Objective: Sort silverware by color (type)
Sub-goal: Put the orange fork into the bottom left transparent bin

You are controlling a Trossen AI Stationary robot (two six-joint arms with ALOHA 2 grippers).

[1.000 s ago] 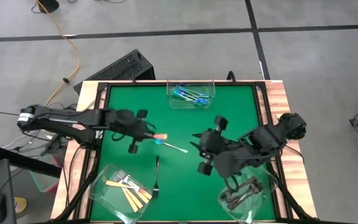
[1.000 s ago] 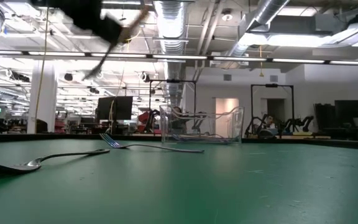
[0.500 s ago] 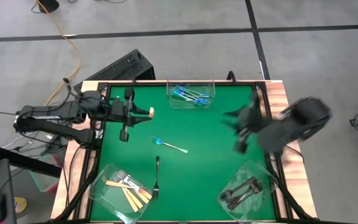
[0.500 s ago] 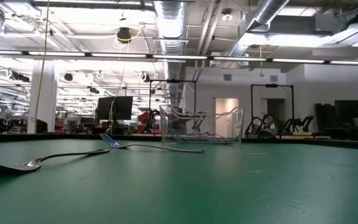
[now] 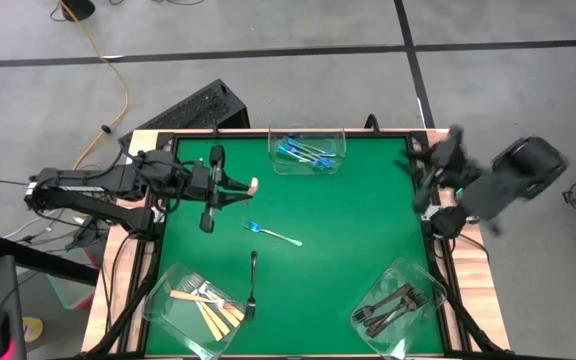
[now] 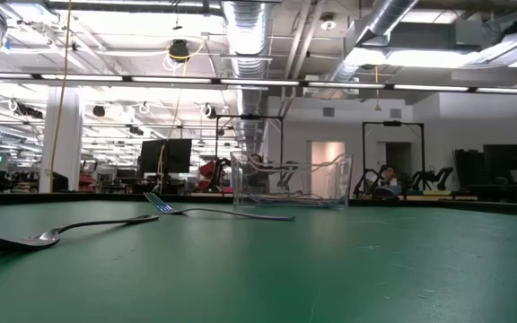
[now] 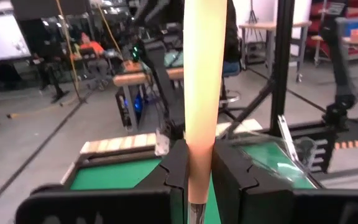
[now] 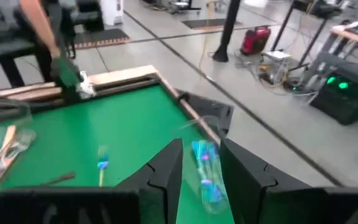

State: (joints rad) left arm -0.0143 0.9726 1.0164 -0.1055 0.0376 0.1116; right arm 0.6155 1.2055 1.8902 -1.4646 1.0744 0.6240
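My left gripper (image 5: 236,185) hangs over the mat's far left, shut on a tan-handled fork (image 7: 202,93). My right gripper (image 5: 420,180) is open with nothing in it at the mat's right edge; its fingers (image 8: 166,171) show a plain gap. A blue-handled fork (image 5: 273,235) lies flat mid-mat, and a dark grey fork (image 5: 252,285) lies flat nearer the front. In the low view both show, the blue-handled fork (image 6: 214,213) and the dark fork (image 6: 61,233). My left gripper pinches the tan fork's handle at its lower end (image 7: 197,177), next to the metal neck, between its two fingers. The fingers point level toward the table's right, across the upright fork. The handle's free end (image 5: 252,185) sticks up above the fingertips, clear of the mat.
Three clear tubs stand on the green mat: one with blue forks at the far edge (image 5: 308,152), one with tan forks near left (image 5: 200,305), one with dark forks near right (image 5: 396,305). A wooden rim (image 5: 448,150) frames the mat.
My left gripper has risen from well above the mid-mat blue fork with the tan fork, tipping from slanting down to level. My right gripper has swung from the mat's right half toward the right edge and a little farther back.
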